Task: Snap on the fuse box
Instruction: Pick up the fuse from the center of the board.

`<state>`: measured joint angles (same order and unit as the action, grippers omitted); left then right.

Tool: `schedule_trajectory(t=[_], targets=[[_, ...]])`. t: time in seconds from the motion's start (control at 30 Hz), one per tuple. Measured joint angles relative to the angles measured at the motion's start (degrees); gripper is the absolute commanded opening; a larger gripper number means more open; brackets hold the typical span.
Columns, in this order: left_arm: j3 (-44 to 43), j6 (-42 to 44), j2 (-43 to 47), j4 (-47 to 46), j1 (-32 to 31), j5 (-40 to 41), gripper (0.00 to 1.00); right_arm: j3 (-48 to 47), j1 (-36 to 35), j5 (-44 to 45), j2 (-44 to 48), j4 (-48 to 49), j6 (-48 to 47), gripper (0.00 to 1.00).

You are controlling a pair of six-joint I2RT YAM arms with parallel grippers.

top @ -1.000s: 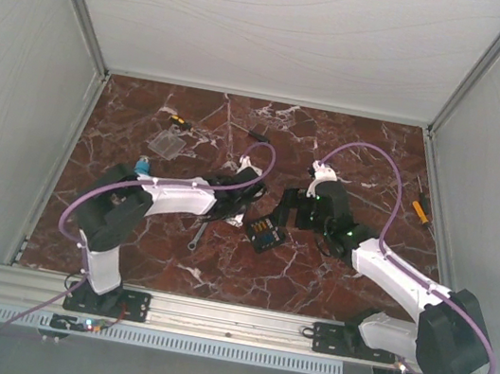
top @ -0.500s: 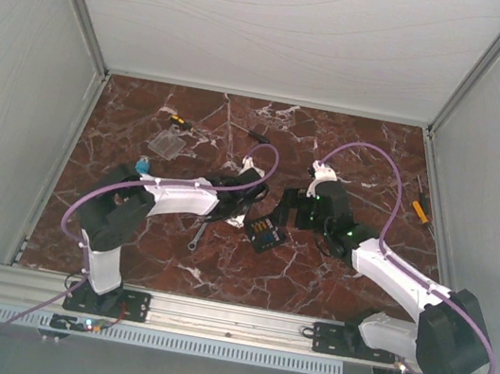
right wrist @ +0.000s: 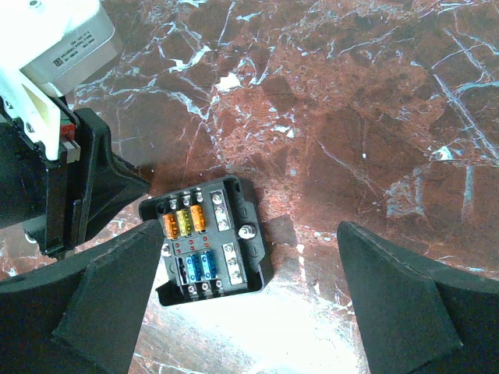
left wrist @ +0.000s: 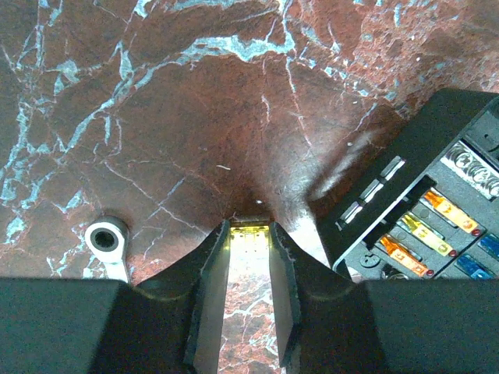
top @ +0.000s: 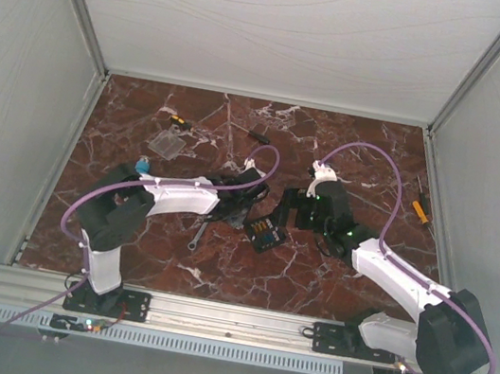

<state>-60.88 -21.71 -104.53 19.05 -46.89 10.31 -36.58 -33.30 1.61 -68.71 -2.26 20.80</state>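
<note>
Narrow left fingers (left wrist: 209,274) around yellow piece (left wrist: 249,231)

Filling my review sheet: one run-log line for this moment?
left gripper: shut on small yellow piece | right gripper: open, above fuse box | fuse box: fuses exposed

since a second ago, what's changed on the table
The left tool edged slightly right, toward the fuse box, and its purple cable followed. It has a small yellowish piece pinched at its fingertips; nothing was visibly taken hold of or let go. The fuse box and the right tool, open over it, stayed put.
</note>
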Motion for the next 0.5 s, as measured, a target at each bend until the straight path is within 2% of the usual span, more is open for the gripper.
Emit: schedule_trajectory(t=[0.2, 0.5], targets=[[-0.59, -0.59, -0.28, 0.81, 0.0, 0.07, 0.17, 0.0, 0.0, 0.0, 0.0, 0.0, 0.02, 0.92], [2.43, -4.87, 3.04, 1.01, 0.26, 0.66, 0.16, 0.02, 0.0, -4.96, 0.04, 0.9, -0.17, 0.86]])
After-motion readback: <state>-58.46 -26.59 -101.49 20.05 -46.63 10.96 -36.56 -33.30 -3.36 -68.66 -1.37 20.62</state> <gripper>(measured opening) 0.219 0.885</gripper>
